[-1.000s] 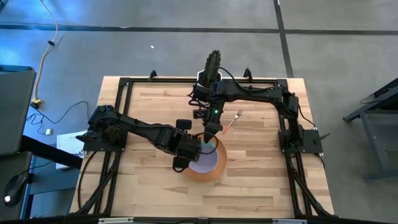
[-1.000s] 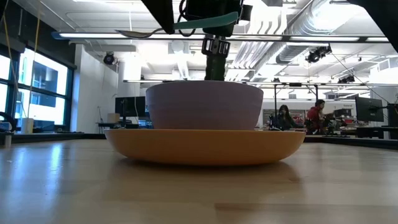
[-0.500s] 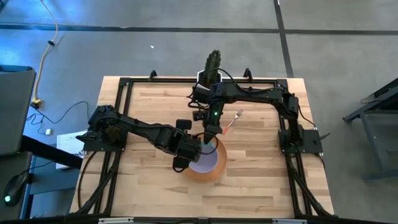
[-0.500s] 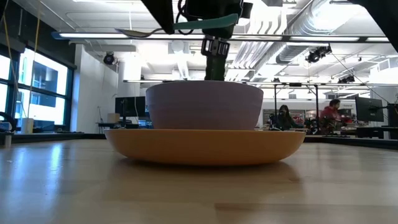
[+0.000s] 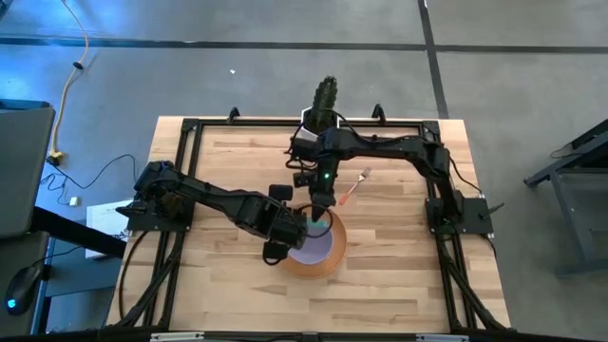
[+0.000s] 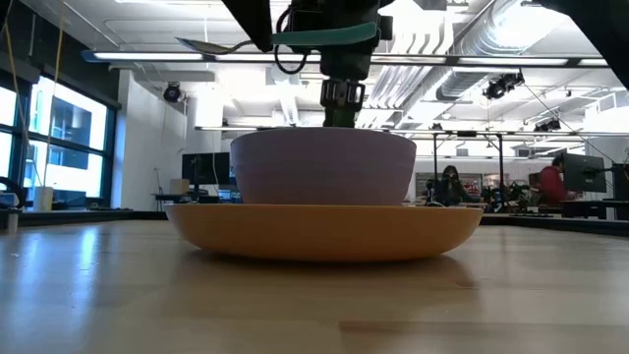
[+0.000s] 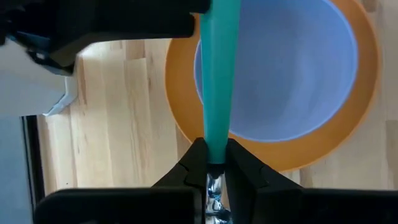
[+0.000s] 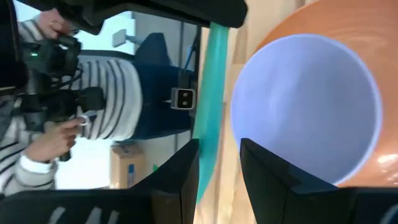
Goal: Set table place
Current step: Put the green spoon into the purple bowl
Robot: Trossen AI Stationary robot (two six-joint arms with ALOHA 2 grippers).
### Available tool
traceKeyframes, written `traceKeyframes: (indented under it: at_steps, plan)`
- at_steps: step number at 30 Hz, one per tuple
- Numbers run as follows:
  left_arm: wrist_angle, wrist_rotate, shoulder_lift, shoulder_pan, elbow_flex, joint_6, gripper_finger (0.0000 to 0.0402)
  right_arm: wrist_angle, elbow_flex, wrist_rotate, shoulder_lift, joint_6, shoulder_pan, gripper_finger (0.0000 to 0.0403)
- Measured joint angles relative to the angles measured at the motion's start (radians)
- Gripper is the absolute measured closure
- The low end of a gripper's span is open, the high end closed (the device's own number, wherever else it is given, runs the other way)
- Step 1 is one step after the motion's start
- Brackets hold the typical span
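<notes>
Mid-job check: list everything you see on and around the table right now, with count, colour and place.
Table: one, light wood planks, black rail frame.
Plate: one, orange, table centre.
Bowl: one, lilac, sitting on the plate.
Spoon: one, teal handle, held level above the bowl.
Fork: one, orange handle, lying on the table beyond the plate.
Cactus: one, green, at the table's far edge.
People: seated figures in the room background in the low view; one in a striped top in the right wrist view.
Left end effector: shut on the spoon.
Right end effector: open, straddling the spoon handle over the bowl.
</notes>
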Motion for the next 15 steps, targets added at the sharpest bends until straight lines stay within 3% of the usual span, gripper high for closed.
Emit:
traceKeyframes:
  at_steps: [15]
  plan:
    - [0.006,-0.018,0.0,0.0,0.0,-0.005,0.0384,0.065,0.0,-0.022,0.002,0.024,0.017,0.0299]
